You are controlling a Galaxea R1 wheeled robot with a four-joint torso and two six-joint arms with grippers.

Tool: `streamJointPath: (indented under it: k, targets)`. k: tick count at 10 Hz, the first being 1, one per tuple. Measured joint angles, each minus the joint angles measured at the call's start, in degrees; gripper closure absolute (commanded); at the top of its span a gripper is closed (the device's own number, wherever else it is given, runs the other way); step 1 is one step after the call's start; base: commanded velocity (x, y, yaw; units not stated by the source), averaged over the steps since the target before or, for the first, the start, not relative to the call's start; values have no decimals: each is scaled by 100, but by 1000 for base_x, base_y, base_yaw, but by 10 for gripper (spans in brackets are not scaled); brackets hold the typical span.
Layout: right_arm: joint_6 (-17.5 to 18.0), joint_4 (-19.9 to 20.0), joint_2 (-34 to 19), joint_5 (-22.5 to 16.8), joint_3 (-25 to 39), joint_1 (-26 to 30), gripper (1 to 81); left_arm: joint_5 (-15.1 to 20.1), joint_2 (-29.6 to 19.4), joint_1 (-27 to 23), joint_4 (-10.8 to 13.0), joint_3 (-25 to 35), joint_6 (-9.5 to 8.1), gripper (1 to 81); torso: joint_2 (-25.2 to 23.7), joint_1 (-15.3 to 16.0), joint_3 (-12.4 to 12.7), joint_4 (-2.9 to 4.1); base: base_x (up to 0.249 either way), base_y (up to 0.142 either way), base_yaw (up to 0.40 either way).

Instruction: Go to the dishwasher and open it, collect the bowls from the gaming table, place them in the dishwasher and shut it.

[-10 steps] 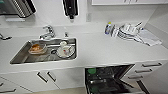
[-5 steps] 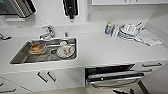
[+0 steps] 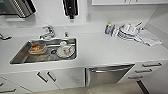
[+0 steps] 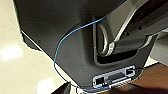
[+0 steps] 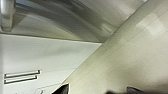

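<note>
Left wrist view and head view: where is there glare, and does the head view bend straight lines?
Left wrist view: two bright glare patches on the floor. Head view: the worktop edge bows, wide-angle distortion; the dishwasher front shows a soft sheen.

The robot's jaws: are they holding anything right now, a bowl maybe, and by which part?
It cannot be told. The head view shows the dishwasher under the counter with no arm near it; the wrist views show nothing in a grip.

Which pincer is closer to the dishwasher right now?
Right, most likely. The right pincer hangs beside the dishwasher door and bar handle; the left pincer sits by the robot's own body above the floor.
</note>
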Motion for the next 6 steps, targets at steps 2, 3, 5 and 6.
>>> streamJointPath:
  k: [2,3,5,6]
  targets:
    - [16,-811,360,37,-678,-592,10,-99,-41,-11,-2,5,-5,10,0,0,0,0,0,0,0]
    - [18,-1270,466,166,-1006,-848,10,-171,-108,-16,-2,20,-13,10,0,0,0,0,0,0,0]
    - [30,-2007,762,315,-1614,-1410,10,-265,-207,-88,-6,-27,-16,10,-2,0,0,0,0,0,0]
    - [30,-2243,911,350,-1907,-1629,10,-286,-207,-116,-6,-80,-16,10,-2,0,0,0,0,0,0]
